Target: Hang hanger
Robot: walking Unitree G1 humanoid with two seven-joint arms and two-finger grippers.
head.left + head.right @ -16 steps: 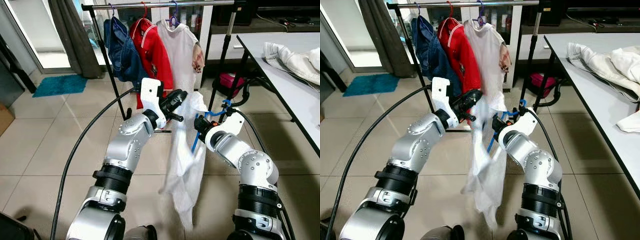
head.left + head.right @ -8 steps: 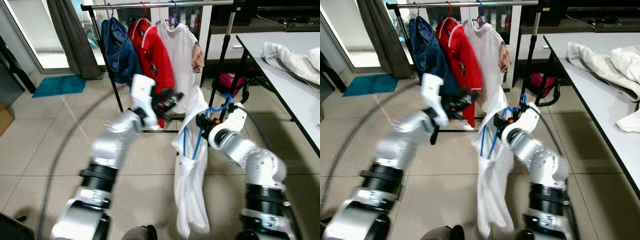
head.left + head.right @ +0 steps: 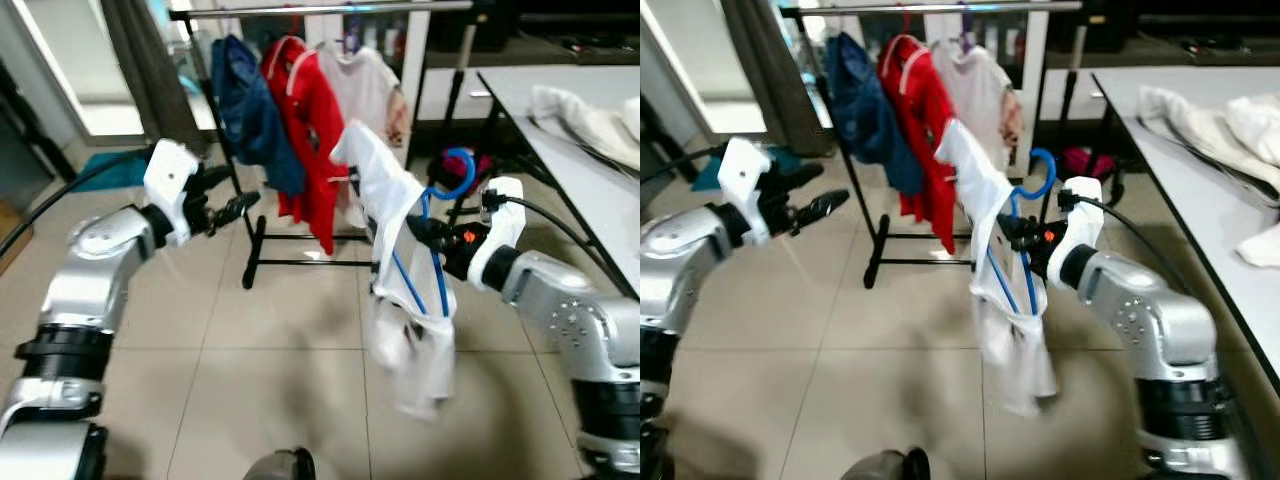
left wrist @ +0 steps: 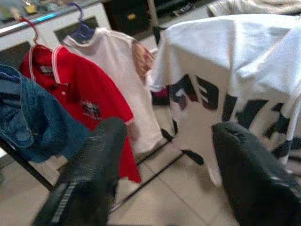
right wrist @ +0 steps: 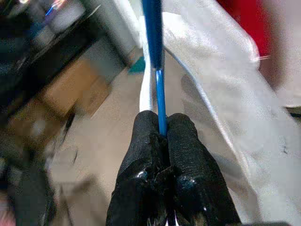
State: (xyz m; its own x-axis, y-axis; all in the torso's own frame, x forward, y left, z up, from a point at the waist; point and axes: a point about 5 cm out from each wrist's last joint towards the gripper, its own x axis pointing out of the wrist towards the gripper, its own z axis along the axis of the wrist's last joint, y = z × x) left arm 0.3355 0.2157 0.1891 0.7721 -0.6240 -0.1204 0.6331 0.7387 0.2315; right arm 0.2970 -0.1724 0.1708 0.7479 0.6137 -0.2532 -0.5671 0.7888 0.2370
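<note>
A blue hanger (image 3: 437, 225) carries a white T-shirt (image 3: 392, 205) with dark lettering, held up in front of the clothes rack's rail (image 3: 320, 9). My right gripper (image 3: 424, 232) is shut on the hanger's wire just below its hook (image 3: 455, 170); in the right wrist view both fingertips (image 5: 148, 125) pinch the blue wire (image 5: 154, 37). My left gripper (image 3: 232, 205) is off to the left of the shirt, open and holding nothing. In the left wrist view, its fingers (image 4: 96, 165) stand wide apart, facing the shirt (image 4: 225, 61).
On the rail hang a denim garment (image 3: 245, 105), a red polo (image 3: 308, 125) and a pale T-shirt (image 3: 375, 85). The rack's black base (image 3: 300, 262) rests on the tiled floor. A white table (image 3: 590, 185) with heaped clothes (image 3: 590, 110) stands on the right.
My left gripper has drawn away from the white T-shirt and swung far left. My right gripper has lifted the hanger and shirt higher, toward the rack.
</note>
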